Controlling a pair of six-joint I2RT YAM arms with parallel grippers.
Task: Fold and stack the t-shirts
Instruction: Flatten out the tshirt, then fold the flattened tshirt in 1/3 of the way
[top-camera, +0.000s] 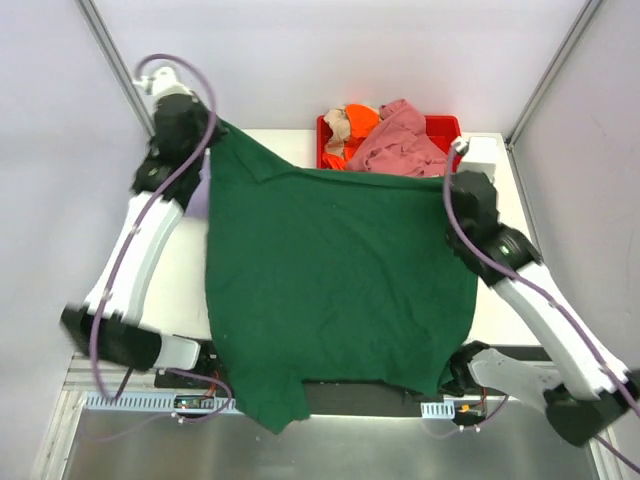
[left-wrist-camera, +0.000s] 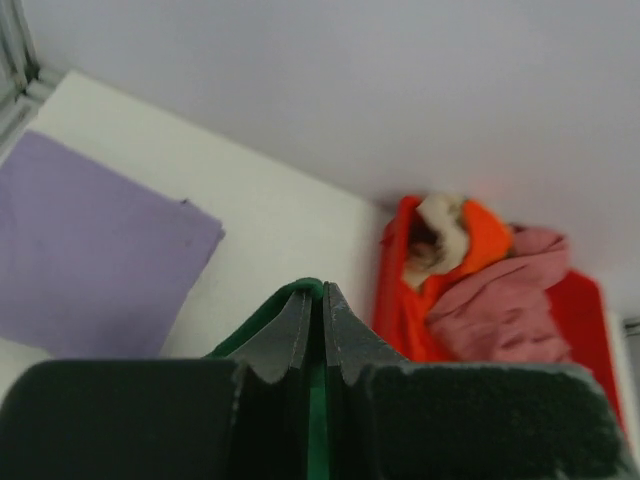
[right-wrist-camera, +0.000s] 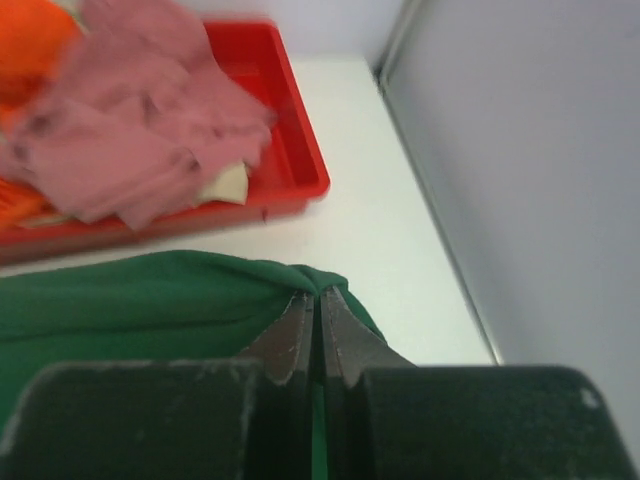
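Quick headcount here. Shirts: five that I can make out, one per colour, so one green shirt (top-camera: 330, 290), one lavender shirt (left-wrist-camera: 90, 250), one pink shirt (top-camera: 400, 145), one orange shirt (top-camera: 358, 120) and one beige shirt (top-camera: 338, 125). The heap is pretty bunched up, so can't tell if more are buried in it. Trays: just one tray (top-camera: 445, 127), red. One table (top-camera: 188, 290). Arms: two, a left arm (top-camera: 135, 250) and a right arm (top-camera: 545, 310). Grippers: also two, left gripper (left-wrist-camera: 322, 300) and right gripper (right-wrist-camera: 318, 305), two fingers on each.
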